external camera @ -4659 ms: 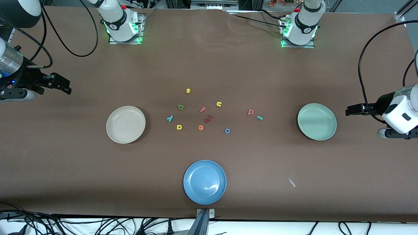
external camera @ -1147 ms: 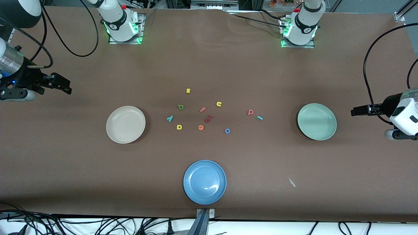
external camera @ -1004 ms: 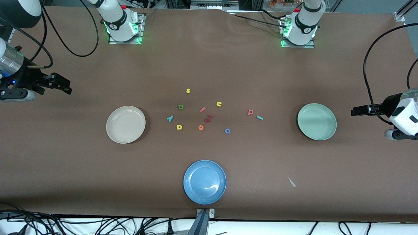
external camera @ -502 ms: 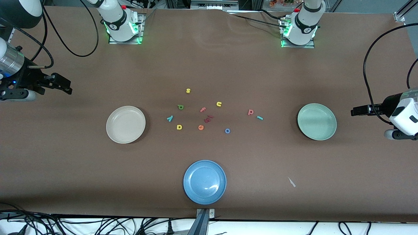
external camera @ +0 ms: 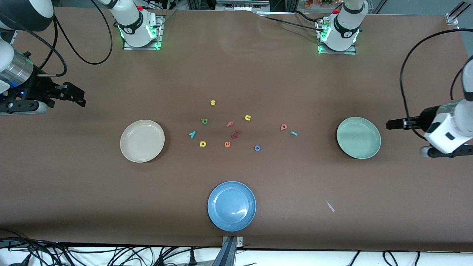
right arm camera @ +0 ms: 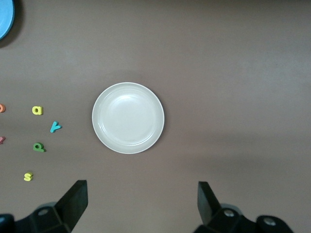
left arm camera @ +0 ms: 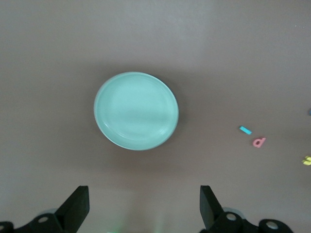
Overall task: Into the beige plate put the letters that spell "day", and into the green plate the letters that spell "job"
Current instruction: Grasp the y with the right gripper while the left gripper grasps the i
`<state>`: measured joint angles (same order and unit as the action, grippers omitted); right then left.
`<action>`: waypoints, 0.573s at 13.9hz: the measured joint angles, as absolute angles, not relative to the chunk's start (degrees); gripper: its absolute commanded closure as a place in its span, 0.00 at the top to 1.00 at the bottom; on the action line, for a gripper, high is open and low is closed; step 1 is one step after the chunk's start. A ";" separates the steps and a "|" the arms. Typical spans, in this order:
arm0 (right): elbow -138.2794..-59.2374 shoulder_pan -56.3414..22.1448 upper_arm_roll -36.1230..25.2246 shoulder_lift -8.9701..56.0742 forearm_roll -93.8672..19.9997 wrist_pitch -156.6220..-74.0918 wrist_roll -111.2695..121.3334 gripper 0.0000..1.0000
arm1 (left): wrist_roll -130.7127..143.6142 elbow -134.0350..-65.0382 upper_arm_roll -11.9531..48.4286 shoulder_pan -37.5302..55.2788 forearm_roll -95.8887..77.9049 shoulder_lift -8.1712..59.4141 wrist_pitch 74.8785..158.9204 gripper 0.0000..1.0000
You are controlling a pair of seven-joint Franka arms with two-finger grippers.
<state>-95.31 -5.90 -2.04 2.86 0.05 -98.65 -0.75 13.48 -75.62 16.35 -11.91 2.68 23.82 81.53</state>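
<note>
Near the table's middle, the letters that spell "day" (external camera: 203, 143) and the letters that spell "job" (external camera: 283, 127) are lying loose, well apart from both grippers. Left gripper (external camera: 388, 125) is hanging spread and empty just beside the green plate (external camera: 374, 130); right gripper (external camera: 82, 101) is hanging likewise spread over bare table near the beige plate (external camera: 127, 131).

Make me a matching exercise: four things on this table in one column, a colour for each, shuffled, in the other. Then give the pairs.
Things:
1. letter o
2. letter d
3. letter e
4. plate nearest the front camera

Colours:
A. yellow
B. orange
C. blue, a ring shape
D. blue, far larger than the letters

Pairs: 1-C, 2-A, 3-B, 4-D
</note>
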 measured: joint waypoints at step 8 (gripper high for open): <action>-95.53 -15.65 -1.81 12.78 0.05 -101.95 -5.32 1.00 | 51.51 -89.43 19.40 -6.61 -3.60 24.79 96.32 0.96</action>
<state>-95.53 -15.65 -1.81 12.78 0.05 -101.95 -5.32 51.51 -89.43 19.40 -6.61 -3.60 24.79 96.32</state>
